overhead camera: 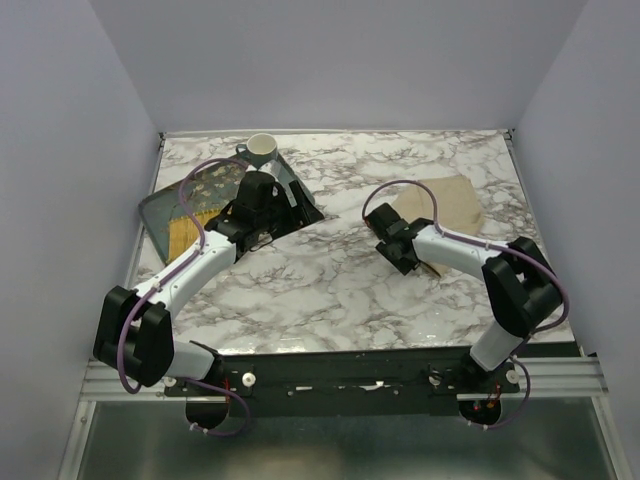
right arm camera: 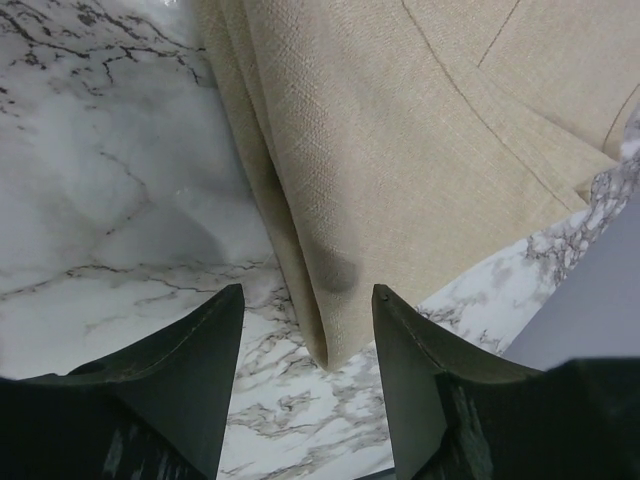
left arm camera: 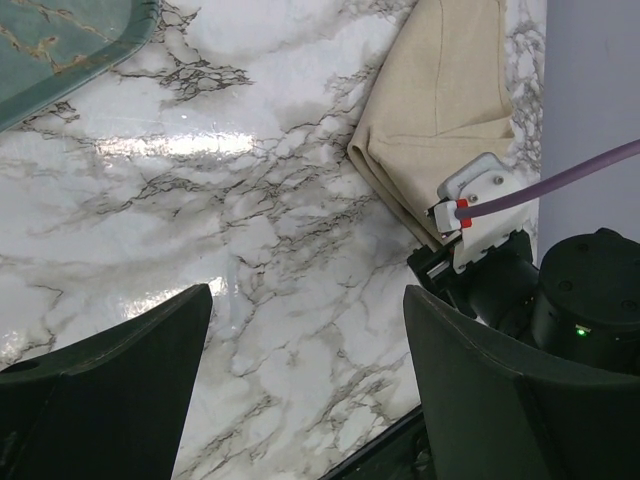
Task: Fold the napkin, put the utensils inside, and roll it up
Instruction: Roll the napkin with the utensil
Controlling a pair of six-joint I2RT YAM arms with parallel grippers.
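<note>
The napkin [overhead camera: 452,200] lies flat on the marble table [overhead camera: 330,285], on the right side and toward the back. It is tan and plain, and it is folded. From the right wrist view you can see more than 1 layer of cloth stacked along its edge. The right gripper [right arm camera: 308,295] is at the near left corner of the napkin. Its 2 dark fingers [right arm camera: 190,370] are apart, with a middle-sized gap, and the folded corner of the cloth shows in that gap. The fingers are not squeezing the cloth, and I cannot tell if they touch it. The left gripper [left arm camera: 305,300] is on the other side of the table, well apart from the napkin. It hangs over bare marble just beside the teal tray [overhead camera: 160,215]. Its fingers are spread very wide and there is nothing between them. From the left wrist view you can see the napkin far off, with the right gripper at its corner. A dark grey-teal cup with a white inside [overhead camera: 262,150] stands at the back, by the far edge of the tray.
</note>
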